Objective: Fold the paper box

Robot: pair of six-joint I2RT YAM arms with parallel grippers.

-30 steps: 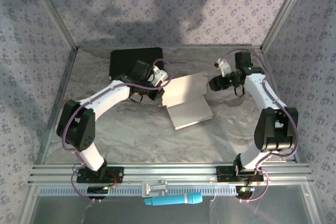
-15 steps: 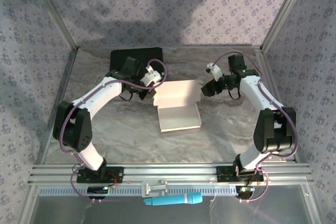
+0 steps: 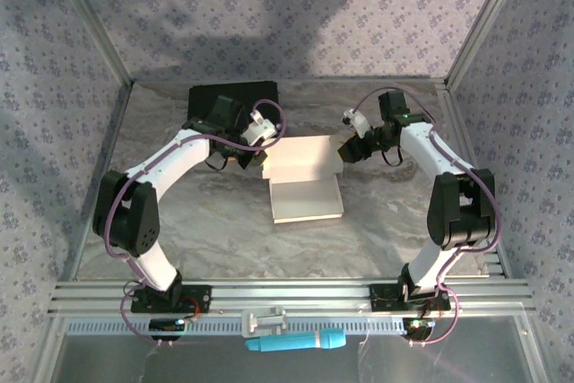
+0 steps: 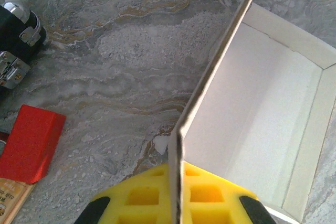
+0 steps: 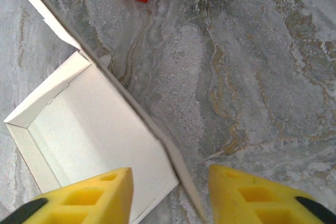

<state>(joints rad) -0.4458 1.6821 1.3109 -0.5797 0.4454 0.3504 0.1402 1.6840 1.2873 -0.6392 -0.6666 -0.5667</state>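
Note:
The paper box [image 3: 305, 177] lies mid-table as a shallow white tray with its lid flap raised at the back. My left gripper [image 3: 260, 161] is at the box's back left corner. In the left wrist view its yellow fingers [image 4: 136, 198] are shut on the thin upright wall of the box [image 4: 257, 129]. My right gripper [image 3: 345, 152] is at the back right corner, open. In the right wrist view a thin wall edge of the box [image 5: 105, 129] runs between its two yellow fingers [image 5: 79, 198], touching neither.
A black case [image 3: 231, 100] lies at the back left behind the left arm. A red block [image 4: 29, 142] sits on the marble near the box. A teal tool [image 3: 296, 341] rests on the front rail. Metal frame posts and patterned walls enclose the table.
The box has swung round and shifted left, now square to the table, with the left gripper still holding it. The right gripper moved left up to the box's corner and its jaws narrowed.

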